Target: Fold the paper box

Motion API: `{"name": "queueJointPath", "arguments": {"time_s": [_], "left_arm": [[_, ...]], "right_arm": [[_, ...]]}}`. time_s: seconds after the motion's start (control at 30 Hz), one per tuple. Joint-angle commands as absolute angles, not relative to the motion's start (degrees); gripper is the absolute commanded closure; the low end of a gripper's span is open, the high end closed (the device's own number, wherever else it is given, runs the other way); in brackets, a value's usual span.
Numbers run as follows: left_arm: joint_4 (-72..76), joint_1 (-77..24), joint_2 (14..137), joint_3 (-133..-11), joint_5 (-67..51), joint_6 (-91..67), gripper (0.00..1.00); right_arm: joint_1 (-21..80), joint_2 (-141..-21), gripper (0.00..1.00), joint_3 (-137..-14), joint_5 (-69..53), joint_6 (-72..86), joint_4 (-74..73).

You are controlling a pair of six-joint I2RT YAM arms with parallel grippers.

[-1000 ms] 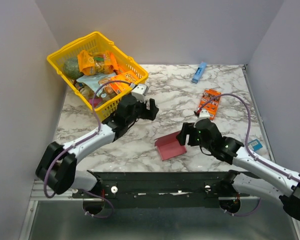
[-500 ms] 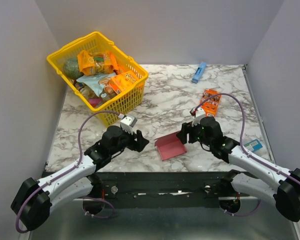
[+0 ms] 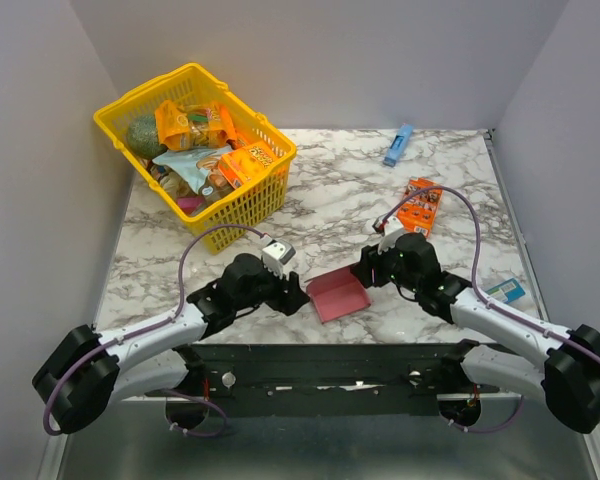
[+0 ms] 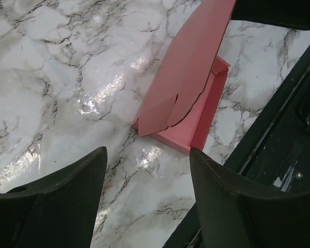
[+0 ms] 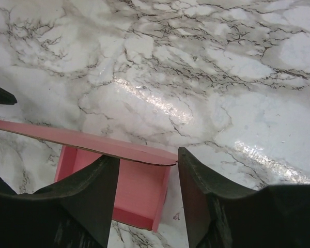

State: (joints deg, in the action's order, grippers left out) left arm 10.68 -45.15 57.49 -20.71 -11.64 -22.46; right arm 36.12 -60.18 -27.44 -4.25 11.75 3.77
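The pink paper box [image 3: 338, 293] lies near the table's front edge, a shallow open tray with its lid flap raised. In the left wrist view the box [image 4: 188, 88] sits just ahead of my open left gripper [image 4: 147, 151], apart from it. In the top view my left gripper [image 3: 295, 297] is at the box's left side. My right gripper [image 3: 365, 268] is at its far right corner. In the right wrist view my right gripper [image 5: 146, 156] is open, and the raised flap [image 5: 93, 142] runs across between the fingertips above the tray [image 5: 137, 188].
A yellow basket [image 3: 195, 150] full of snacks stands at the back left. An orange printed snack box [image 3: 420, 205] lies right of centre. A slim blue box [image 3: 398, 145] lies at the back. A small blue item [image 3: 505, 290] lies at the right. A black rail [image 3: 330, 360] runs along the front edge.
My left arm has swung from beside the basket down to the front, then right up to the pink box. My right gripper has edged closer over the box's flap.
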Motion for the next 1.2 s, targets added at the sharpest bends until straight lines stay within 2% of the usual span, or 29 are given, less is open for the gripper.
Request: {"name": "queueJointPath", "arguments": {"time_s": [0.0, 0.13, 0.7, 0.97, 1.07, 1.17], "left_arm": [[13.71, -46.49, 60.38, -23.82, -10.82, -19.60, 0.29], [14.41, -46.93, 60.65, -24.08, -8.79, -18.99, 0.42], [17.58, -48.16, 63.90, -23.82, -7.56, -18.63, 0.62], [18.46, -48.51, 65.48, -23.99, -6.59, -18.20, 0.79], [18.46, -48.43, 66.00, -24.17, -6.50, -17.67, 0.90], [17.84, -48.52, 66.44, -24.52, -6.15, -16.96, 0.94]], "right_arm": [[35.86, -61.26, 0.46, -27.25, -5.45, 10.90, 5.19], [35.77, -61.08, 0.47, -27.25, -5.45, 10.99, 5.01], [35.77, -61.44, 0.56, -27.42, -6.24, 10.81, 4.66], [35.77, -61.61, 0.61, -27.25, -8.61, 9.93, 5.18], [35.77, -61.09, 0.64, -26.81, -10.54, 9.40, 6.06], [35.86, -60.12, 0.71, -26.28, -13.09, 9.14, 7.11]]}}
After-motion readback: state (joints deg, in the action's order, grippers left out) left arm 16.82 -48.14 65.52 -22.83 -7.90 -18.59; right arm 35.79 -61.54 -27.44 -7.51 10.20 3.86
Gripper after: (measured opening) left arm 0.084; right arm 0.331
